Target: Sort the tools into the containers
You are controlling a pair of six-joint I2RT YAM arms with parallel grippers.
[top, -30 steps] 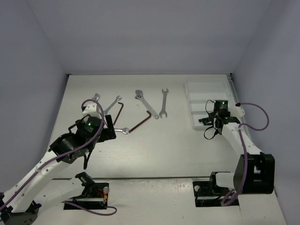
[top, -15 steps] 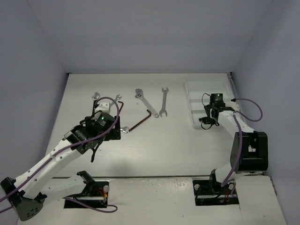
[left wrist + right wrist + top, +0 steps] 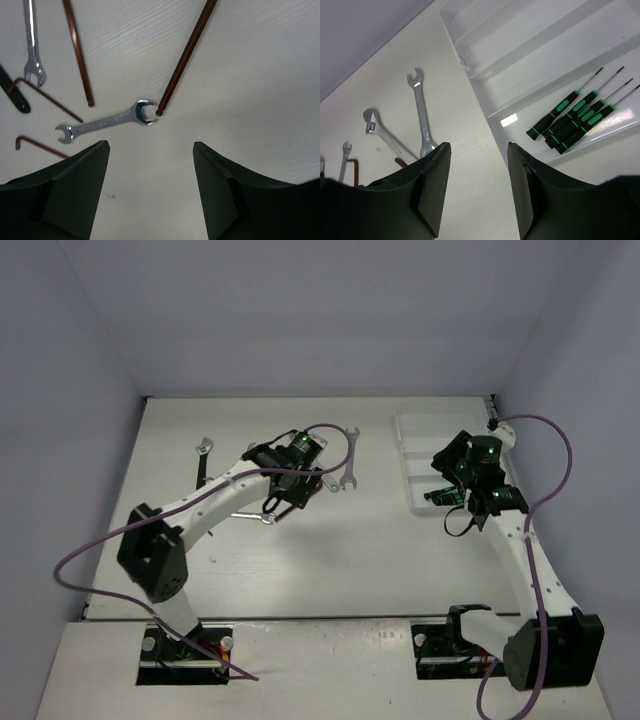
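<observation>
**Tool count by kind, taken per view**

Right wrist view: four screwdrivers (image 3: 568, 121) at right, in one white tray (image 3: 535, 70) of three compartments. At left are one adjustable wrench (image 3: 384, 131) and two open-end wrenches, a large open-end wrench (image 3: 421, 112) and a small open-end wrench (image 3: 343, 161). Left wrist view: three wrenches, an upper-left wrench (image 3: 31, 45), a centre wrench (image 3: 105, 120) and a black-handled adjustable wrench at the left edge. There are also four brown hex keys, the longest hex key (image 3: 186, 56) at upper right.

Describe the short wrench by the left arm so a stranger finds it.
On the table, left of the white tray, by the left arm, lies a short silver wrench, open at both ends. Only it has a long brown hex key tip at its larger mouth.
</observation>
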